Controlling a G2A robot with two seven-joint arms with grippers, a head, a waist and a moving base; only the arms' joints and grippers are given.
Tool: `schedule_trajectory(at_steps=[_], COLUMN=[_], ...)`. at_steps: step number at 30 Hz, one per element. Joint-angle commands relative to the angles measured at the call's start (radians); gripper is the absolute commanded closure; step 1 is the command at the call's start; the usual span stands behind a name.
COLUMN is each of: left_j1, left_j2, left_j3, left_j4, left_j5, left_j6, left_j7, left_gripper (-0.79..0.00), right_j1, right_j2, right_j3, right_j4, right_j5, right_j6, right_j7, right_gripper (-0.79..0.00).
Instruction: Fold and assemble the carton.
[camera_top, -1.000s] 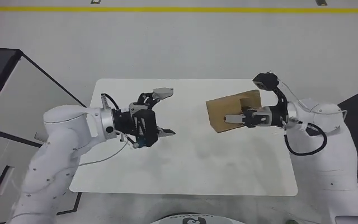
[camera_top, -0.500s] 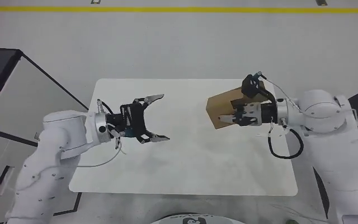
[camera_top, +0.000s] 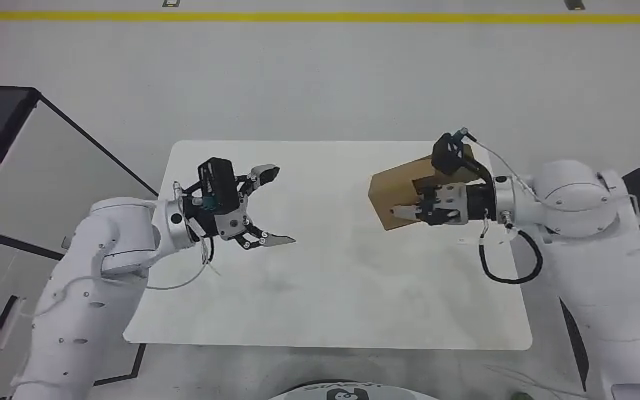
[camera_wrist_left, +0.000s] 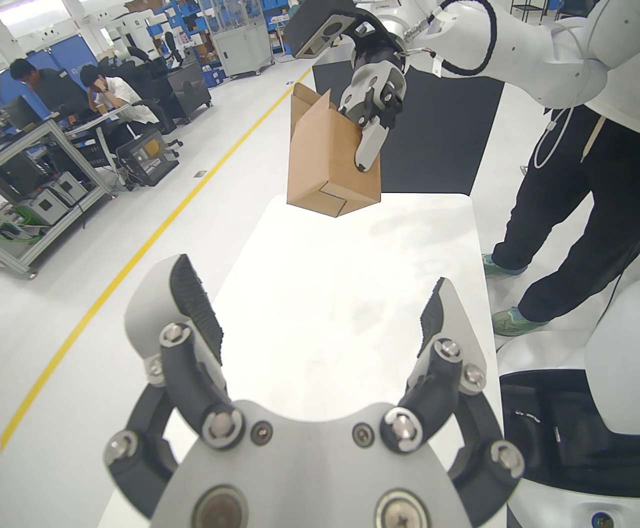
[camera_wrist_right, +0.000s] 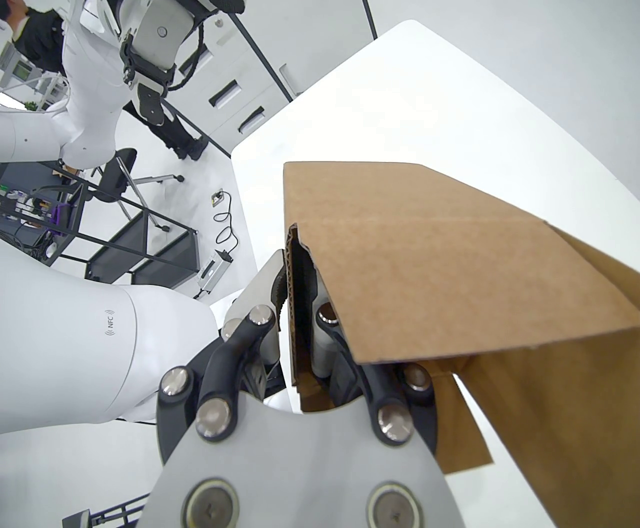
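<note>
Above the tabletop (camera_top: 400, 290), top view: the left arm (camera_top: 125, 235) lies level, the left jaws released wide. Left wrist view: the carton (camera_wrist_left: 327, 160) is tilted at the tabletop's far end. Right wrist view: the right jaws grasp one carton wall.

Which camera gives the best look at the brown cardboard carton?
The left wrist view: the brown cardboard carton shows whole, bottom flaps folded, top open, the right gripper pinching one wall. The top view shows one side from above, partly covered; the right wrist view, the clamped wall and a flap up close.
</note>
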Motion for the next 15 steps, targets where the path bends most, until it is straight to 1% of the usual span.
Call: schedule_trajectory(at_steps=[1, 4, 7, 13, 15], left_j1=[0.000, 0.000, 0.000, 0.000, 0.000], left_j2=[0.000, 0.000, 0.000, 0.000, 0.000], left_j3=[0.000, 0.000, 0.000, 0.000, 0.000], left_j4=[0.000, 0.000, 0.000, 0.000, 0.000], left_j5=[0.000, 0.000, 0.000, 0.000, 0.000], left_j6=[0.000, 0.000, 0.000, 0.000, 0.000], left_j7=[0.000, 0.000, 0.000, 0.000, 0.000], left_gripper=[-0.785, -0.785, -0.785, -0.785, -0.785], right_j1=[0.011, 0.053, 0.111, 0.244, 0.286], right_j2=[0.005, 0.017, 0.031, 0.043, 0.039], right_j3=[-0.022, -0.089, -0.186, -0.424, -0.503], right_j4=[-0.042, -0.089, -0.092, -0.011, 0.034], right_j5=[-0.115, -0.286, -0.424, -0.593, -0.610], right_j6=[0.012, 0.039, 0.045, 0.010, -0.022], right_j7=[0.013, 0.040, 0.046, 0.011, -0.021], right_gripper=[0.000, 0.000, 0.000, 0.000, 0.000])
